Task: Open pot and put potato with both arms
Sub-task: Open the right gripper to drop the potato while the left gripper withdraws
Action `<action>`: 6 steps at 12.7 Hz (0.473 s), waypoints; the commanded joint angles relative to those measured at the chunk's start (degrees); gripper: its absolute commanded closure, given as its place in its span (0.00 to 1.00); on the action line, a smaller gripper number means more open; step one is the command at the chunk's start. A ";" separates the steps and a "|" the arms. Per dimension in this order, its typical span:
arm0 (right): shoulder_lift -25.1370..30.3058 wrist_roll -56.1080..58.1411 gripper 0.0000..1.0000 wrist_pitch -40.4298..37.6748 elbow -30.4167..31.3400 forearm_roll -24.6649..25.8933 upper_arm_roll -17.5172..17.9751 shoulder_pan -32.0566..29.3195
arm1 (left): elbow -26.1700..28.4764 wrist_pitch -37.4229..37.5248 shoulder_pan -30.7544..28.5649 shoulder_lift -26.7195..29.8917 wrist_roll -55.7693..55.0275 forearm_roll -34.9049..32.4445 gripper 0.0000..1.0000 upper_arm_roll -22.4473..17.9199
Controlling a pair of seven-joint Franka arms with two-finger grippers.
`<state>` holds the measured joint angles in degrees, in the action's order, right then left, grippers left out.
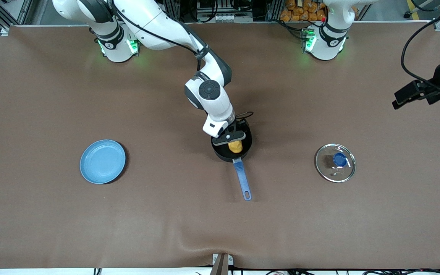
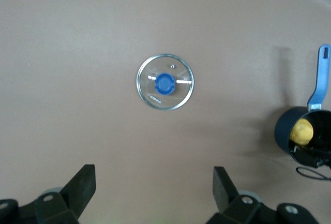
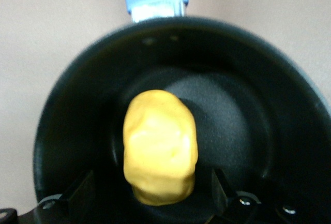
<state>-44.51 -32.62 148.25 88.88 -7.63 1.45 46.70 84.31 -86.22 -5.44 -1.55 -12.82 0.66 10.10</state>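
So the potato (image 1: 235,146) is sitting inside the pot (image 1: 224,152) now, resting on the black bottom, and the pot is roughly mid-table with its blue handle (image 1: 242,179) pointing toward the front-camera edge. The right gripper (image 1: 232,136) hangs just over the pot's rim, and in the right wrist view its fingers (image 3: 78,193) stand spread wide on either side of the potato without gripping it. The glass lid (image 1: 335,162) with the blue knob lies flat on the table (image 1: 220,229) toward the left arm's end, well apart from the pot. The left gripper (image 1: 409,96) is up in the air near the table's edge at that same end, jaws spread wide and empty, still moving. There's also a light-blue plate (image 1: 102,161) toward the right arm's end, with nothing on it.
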 commanded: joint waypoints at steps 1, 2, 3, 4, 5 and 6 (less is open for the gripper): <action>1.26 -0.17 0.00 -1.73 -1.43 -0.37 -0.30 -0.90 | 6.98 -0.09 1.91 5.93 0.87 1.10 0.00 -1.21; 2.23 0.10 0.00 -4.00 -1.69 -0.28 -0.31 -1.69 | 7.88 -0.01 3.67 6.90 0.78 1.10 0.00 -3.57; 3.63 0.19 0.00 -6.46 -2.04 -0.28 -0.31 -2.31 | 7.71 0.52 5.25 6.91 1.04 1.02 0.00 -5.94; 5.29 0.27 0.00 -8.57 -2.04 -0.20 -0.39 -2.84 | 7.27 1.74 5.96 6.65 1.04 1.01 0.00 -7.62; 7.05 0.45 0.00 -10.77 -1.96 -0.20 -0.39 -3.98 | 6.75 2.45 5.88 6.39 1.13 1.01 0.00 -7.99; 8.81 0.54 0.00 -13.75 -2.04 -0.20 -0.39 -5.38 | 6.65 2.63 5.71 6.21 1.30 1.01 0.00 -7.99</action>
<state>-40.20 -32.57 139.20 85.66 -7.63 0.47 43.78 90.28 -84.45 -0.21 3.86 -12.55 0.69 3.27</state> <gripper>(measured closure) 0.000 0.000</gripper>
